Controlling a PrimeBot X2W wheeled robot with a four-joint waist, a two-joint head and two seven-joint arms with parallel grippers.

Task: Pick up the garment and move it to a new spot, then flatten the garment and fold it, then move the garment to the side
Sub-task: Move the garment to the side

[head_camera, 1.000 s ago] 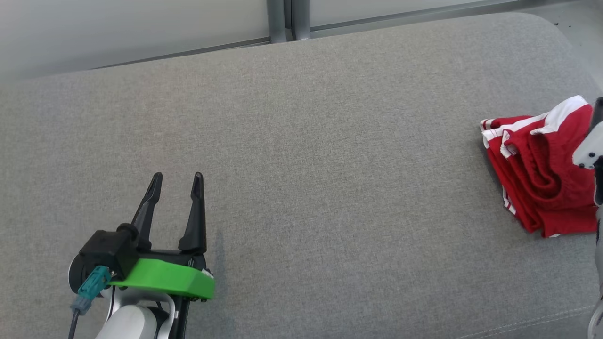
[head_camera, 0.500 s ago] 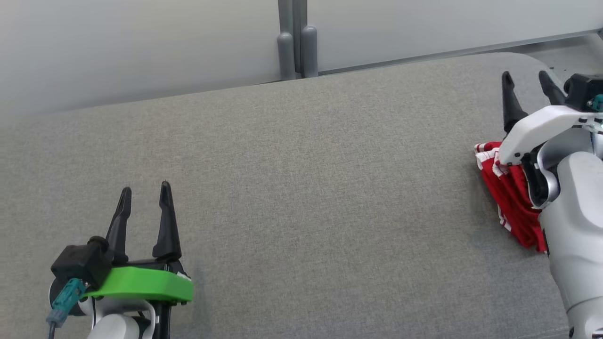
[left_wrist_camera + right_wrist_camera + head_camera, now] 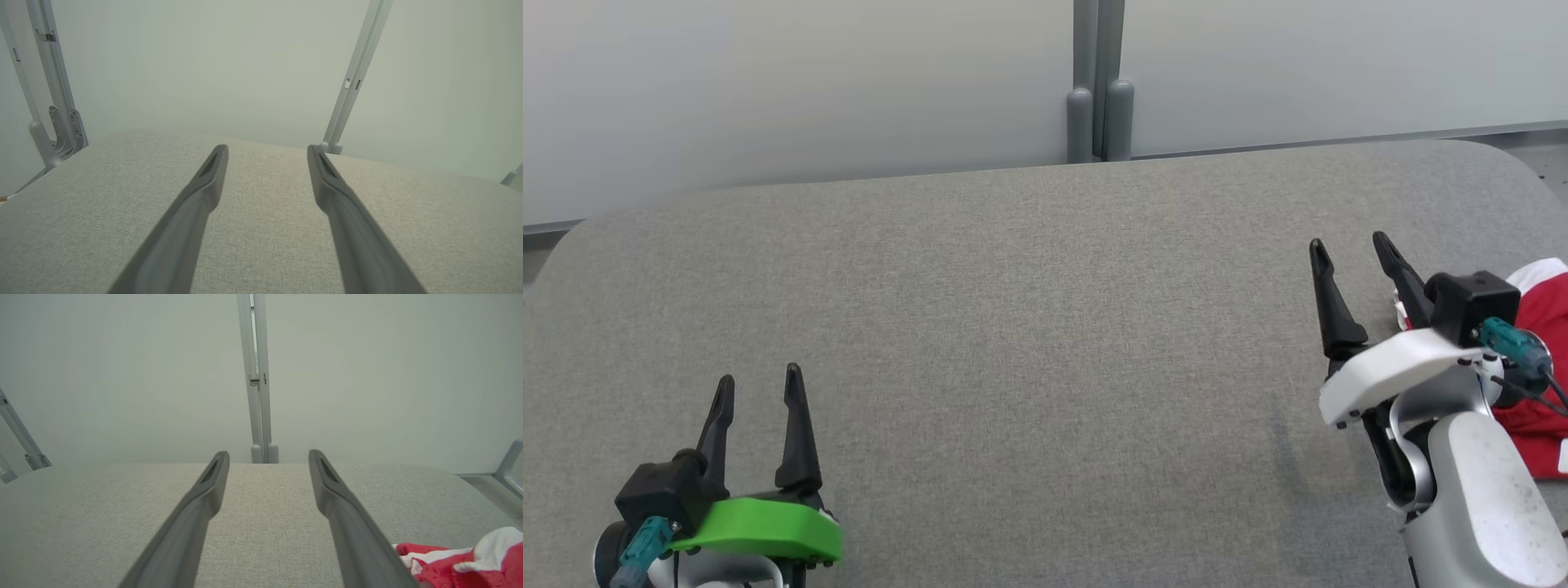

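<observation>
The garment (image 3: 1543, 425) sits bundled at three o'clock on the cushion (image 3: 1045, 327) — likely already set aside, its fold unclear — left gripper (image 3: 759, 374) and right gripper (image 3: 1348, 241) both spread, empty.

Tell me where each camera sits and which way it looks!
Head view: on the robot's head, looking down at the grey cushion; left gripper and right gripper show, both open.
Left wrist view: on the left wrist, looking along its fingers across the cushion toward the wall.
Right wrist view: on the right wrist, looking along its fingers toward a grey post.
Shared: head and right wrist views both show the red garment.
</observation>
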